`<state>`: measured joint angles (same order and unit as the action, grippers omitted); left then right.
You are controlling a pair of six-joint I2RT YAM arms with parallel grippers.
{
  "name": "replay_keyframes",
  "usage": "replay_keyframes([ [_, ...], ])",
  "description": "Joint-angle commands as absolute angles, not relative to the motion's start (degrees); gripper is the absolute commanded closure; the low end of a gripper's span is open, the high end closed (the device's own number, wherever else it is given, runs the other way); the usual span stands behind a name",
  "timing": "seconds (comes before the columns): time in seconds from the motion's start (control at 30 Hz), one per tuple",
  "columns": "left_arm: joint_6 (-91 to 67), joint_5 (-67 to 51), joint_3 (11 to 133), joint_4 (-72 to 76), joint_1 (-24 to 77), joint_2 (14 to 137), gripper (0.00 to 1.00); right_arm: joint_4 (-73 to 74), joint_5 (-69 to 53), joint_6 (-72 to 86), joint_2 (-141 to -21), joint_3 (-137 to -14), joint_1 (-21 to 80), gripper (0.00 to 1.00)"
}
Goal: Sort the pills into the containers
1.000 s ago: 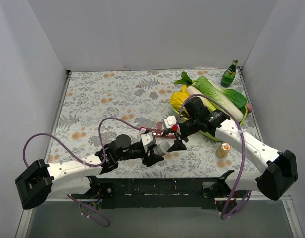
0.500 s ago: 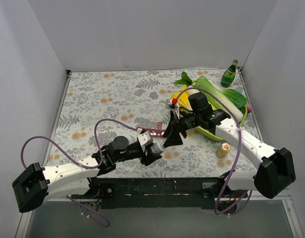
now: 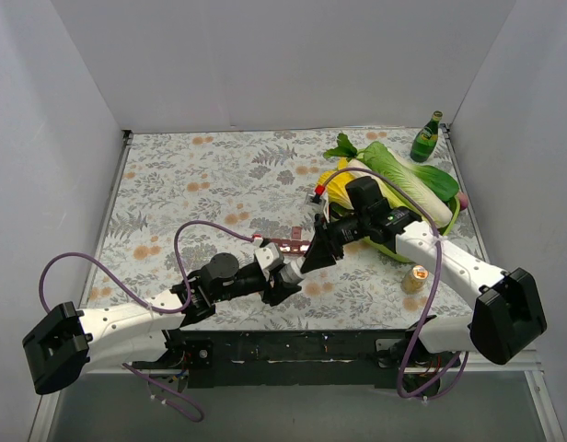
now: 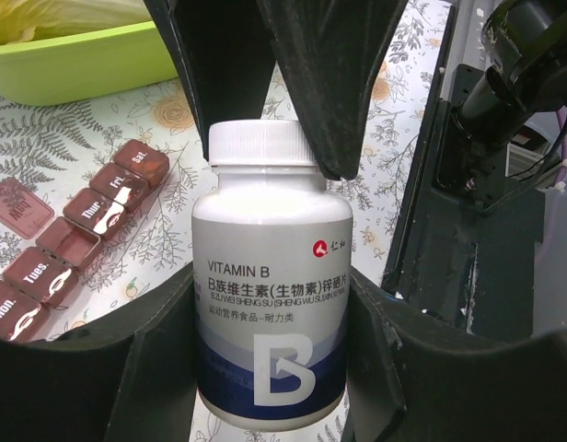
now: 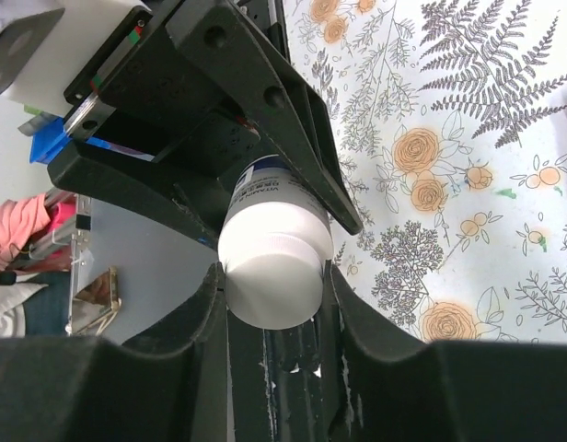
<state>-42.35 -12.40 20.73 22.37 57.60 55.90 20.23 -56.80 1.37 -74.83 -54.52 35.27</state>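
My left gripper [image 4: 270, 354] is shut on the body of a white Vitamin B pill bottle [image 4: 270, 304] with a blue band, held above the table near its front edge [image 3: 295, 274]. My right gripper [image 5: 272, 299] is shut on the bottle's white cap [image 5: 272, 267], its fingers [image 4: 329, 83] on both sides of the cap [image 4: 260, 143]. The containers, a dark-red strip of day-labelled compartments [image 4: 109, 193], lie on the table left of the bottle, with one lid open [image 4: 17, 204]. In the top view the strip [image 3: 285, 243] lies just behind the two grippers. No loose pills show.
A green tray [image 3: 449, 216] with vegetables stands at the back right, its rim also in the left wrist view [image 4: 81, 69]. A green glass bottle [image 3: 426, 136] stands in the far right corner. A small tan-lidded jar [image 3: 415, 277] stands beside the right arm.
My right wrist has turned on the bottle's cap and its arm has swung slightly left. My left gripper has held the bottle almost still.
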Motion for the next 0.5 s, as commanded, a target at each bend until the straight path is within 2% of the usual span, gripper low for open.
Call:
replay_keyframes([
  [0.0,-41.5,-11.4,21.1,23.1,57.7,54.8,1.0,18.4,-62.4,0.5,-75.0,-56.2,35.9,0.81],
  [0.1,-39.0,-14.8,20.6,22.4,57.6,53.9,1.0,26.4,-67.9,-15.0,-75.1,-58.8,37.0,0.87],
  [0.13,-38.6,-15.7,20.7,22.1,57.6,53.7,1.0,32.3,-68.5,-23.4,-75.1,-61.8,37.7,0.88],
  [0.17,-38.3,-17.7,20.7,21.7,57.5,53.5,1.0,37.2,-69.1,-41.7,-75.0,-63.1,39.3,0.88],
  [0.2,-37.6,-18.7,20.9,20.3,57.5,53.4,1.0,43.7,-68.6,-49.2,-74.5,-63.5,40.2,0.88],
  [0.3,-37.6,-21.3,21.9,18.4,57.3,52.6,1.0,44.3,-63.8,-67.2,-72.2,-62.7,42.7,0.84],
  [0.37,-37.9,-21.4,22.1,17.9,57.2,52.2,1.0,48.7,-61.0,-70.6,-75.7,-66.5,43.1,0.83],
  [0.47,-38.5,-21.1,21.5,18.1,57.2,52.0,1.0,46.4,-58.2,-69.1,-76.2,-66.6,43.1,0.75],
])
